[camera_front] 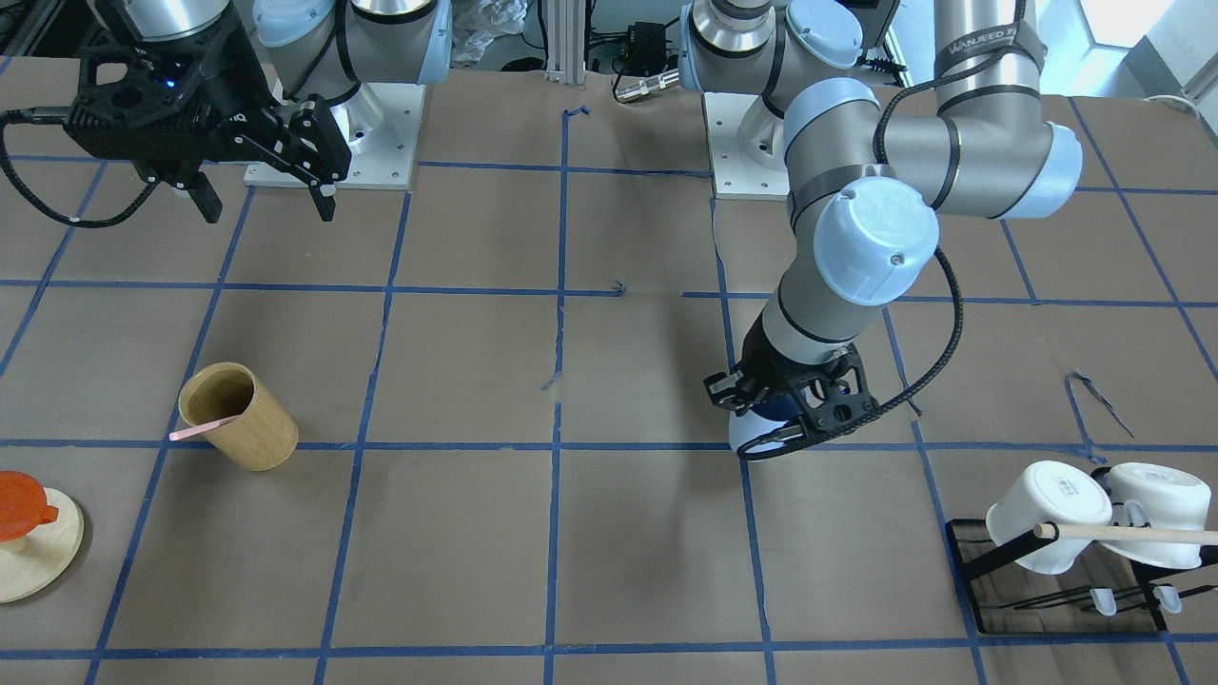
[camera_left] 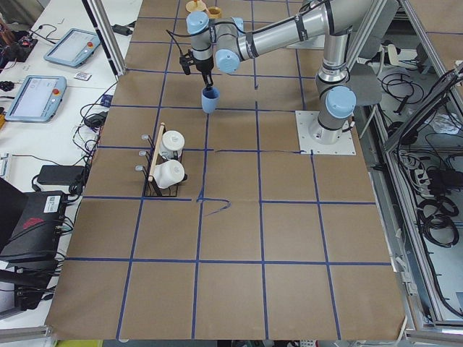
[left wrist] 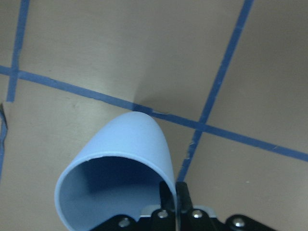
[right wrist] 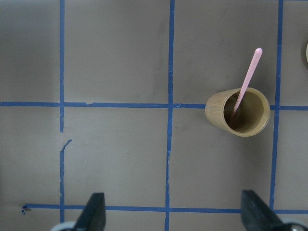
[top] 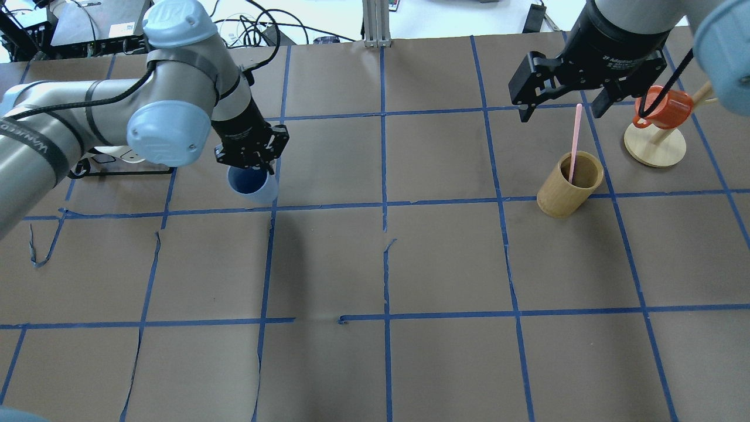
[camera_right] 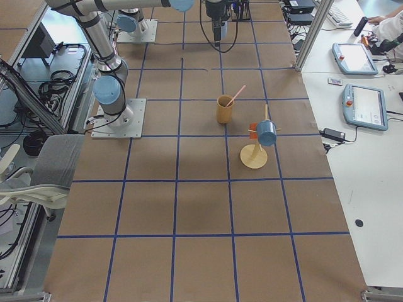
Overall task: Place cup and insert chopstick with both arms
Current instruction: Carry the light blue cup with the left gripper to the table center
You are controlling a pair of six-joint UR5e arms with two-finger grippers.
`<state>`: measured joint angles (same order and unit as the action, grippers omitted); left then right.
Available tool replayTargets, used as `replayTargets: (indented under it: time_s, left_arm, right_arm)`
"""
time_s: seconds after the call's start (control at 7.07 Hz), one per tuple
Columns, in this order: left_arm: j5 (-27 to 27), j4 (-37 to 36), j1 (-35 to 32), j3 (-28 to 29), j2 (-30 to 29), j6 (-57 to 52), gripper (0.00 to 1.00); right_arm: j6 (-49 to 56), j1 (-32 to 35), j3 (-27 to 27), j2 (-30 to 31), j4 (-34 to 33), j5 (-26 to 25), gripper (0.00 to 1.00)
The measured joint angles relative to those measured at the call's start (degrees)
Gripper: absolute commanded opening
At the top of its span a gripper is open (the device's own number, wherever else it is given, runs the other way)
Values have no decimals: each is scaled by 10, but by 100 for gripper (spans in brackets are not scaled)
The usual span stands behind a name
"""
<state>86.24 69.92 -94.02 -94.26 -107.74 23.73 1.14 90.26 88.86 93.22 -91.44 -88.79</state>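
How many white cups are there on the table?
2. One cup sits on the black rack at the robot's left; the second cup is beside it on that rack. None seems hidden.

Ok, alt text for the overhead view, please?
At the left of the brown gridded table, the left gripper pinches the rim of a blue cup. At right, the open right gripper hangs near a wooden holder with a pink chopstick leaning in it, beside an orange cup on a stand.
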Motion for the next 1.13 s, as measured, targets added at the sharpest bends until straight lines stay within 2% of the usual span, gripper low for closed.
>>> replayTargets:
  time_s: [0.57,0.71,0.99,1.13]
  left_arm:
    - [-15,-10,-115,160,-132,59,0]
    - [-15,-9,-131,188,-156,62,0]
    - [-21,-11,-150,208,-176,62,0]
    - [-25,-11,-154,209,-180,60,67]
  right_arm:
    - [0,0,0,-1,0,-1,100]
    - [0,0,0,-1,0,-1,100]
    - [1,-1,-3,0,0,-2,100]
    - [1,-2,-12,-1,2,-3,100]
